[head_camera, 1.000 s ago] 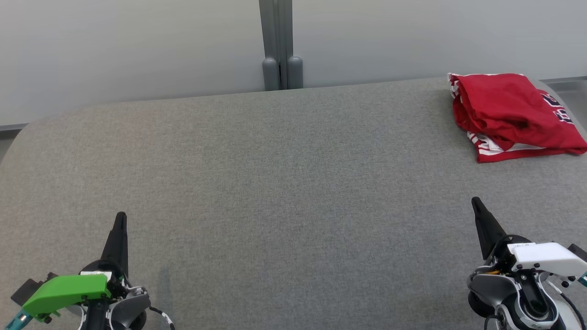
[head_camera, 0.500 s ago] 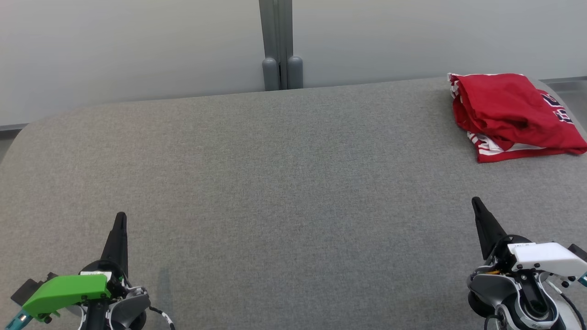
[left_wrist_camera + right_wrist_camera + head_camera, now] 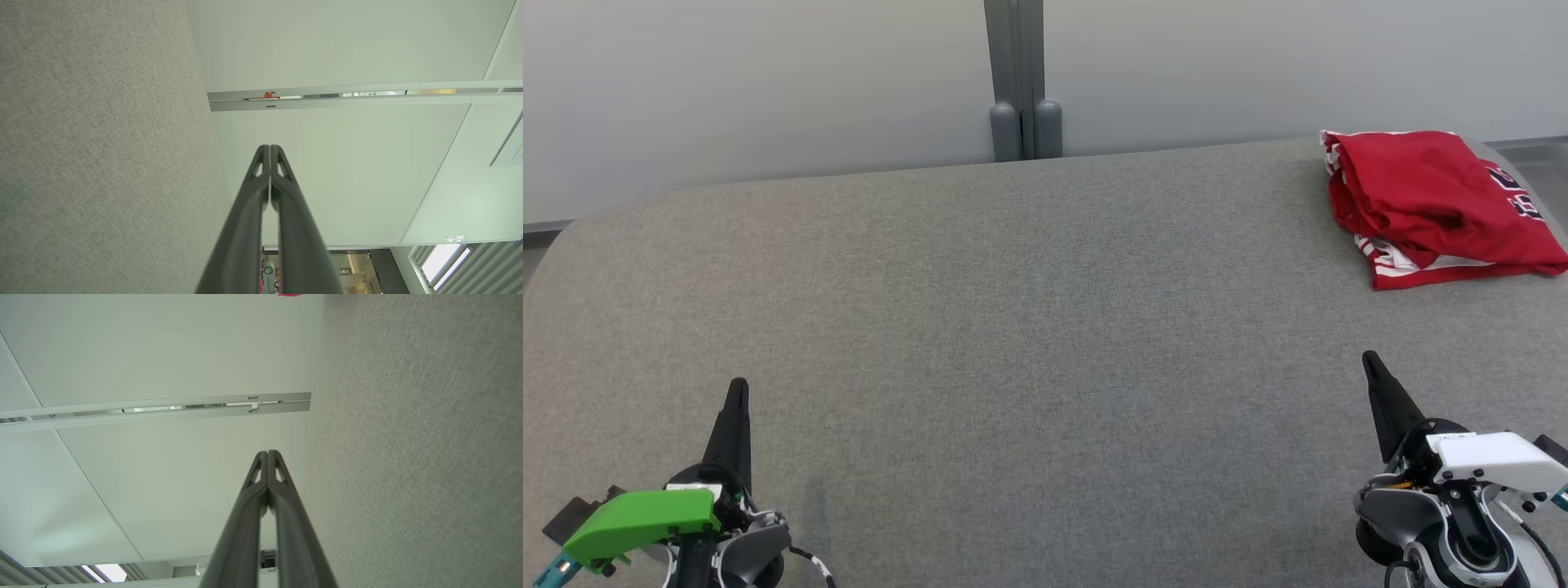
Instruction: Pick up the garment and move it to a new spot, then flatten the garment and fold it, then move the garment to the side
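Red garment (image 3: 1429, 204) lies roughly folded at the table's (image 3: 1013, 327) far right corner, left gripper (image 3: 737, 388) and right gripper (image 3: 1370, 361) closed and empty over the table's near edge; final set-aside judged complete, next move only a fold check.

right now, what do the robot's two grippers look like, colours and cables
Left gripper: two long, tapered dark fingers on a round grey-black wrist, with a bright green cover and a black-and-white striped cable. Right gripper: same dark fingers, with a white cover.
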You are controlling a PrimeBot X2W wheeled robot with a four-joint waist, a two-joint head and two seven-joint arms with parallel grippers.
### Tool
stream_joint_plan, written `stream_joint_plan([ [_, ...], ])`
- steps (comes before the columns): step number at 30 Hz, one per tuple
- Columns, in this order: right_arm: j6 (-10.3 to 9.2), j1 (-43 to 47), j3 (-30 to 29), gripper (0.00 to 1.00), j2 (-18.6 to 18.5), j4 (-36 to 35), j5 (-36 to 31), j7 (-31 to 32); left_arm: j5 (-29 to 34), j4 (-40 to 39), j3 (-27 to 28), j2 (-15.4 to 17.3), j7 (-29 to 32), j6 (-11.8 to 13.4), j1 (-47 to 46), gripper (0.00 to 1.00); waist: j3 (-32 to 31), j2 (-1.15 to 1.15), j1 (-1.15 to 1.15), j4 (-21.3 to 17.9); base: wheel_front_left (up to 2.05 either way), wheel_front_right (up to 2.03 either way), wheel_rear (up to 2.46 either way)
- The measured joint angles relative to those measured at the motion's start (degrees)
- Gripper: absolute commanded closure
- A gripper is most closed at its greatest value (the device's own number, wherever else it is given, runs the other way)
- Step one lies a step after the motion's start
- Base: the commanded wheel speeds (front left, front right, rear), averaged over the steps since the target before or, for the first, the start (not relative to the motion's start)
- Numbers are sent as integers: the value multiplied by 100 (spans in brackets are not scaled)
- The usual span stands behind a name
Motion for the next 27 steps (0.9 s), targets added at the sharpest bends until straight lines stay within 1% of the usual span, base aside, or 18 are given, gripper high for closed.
stream_joint_plan([
  [27,0,-2,-33,100,24,2,-24,24,40,2,32,-35,41,0,-3,100,0,0,0,0,0,0,0],
])
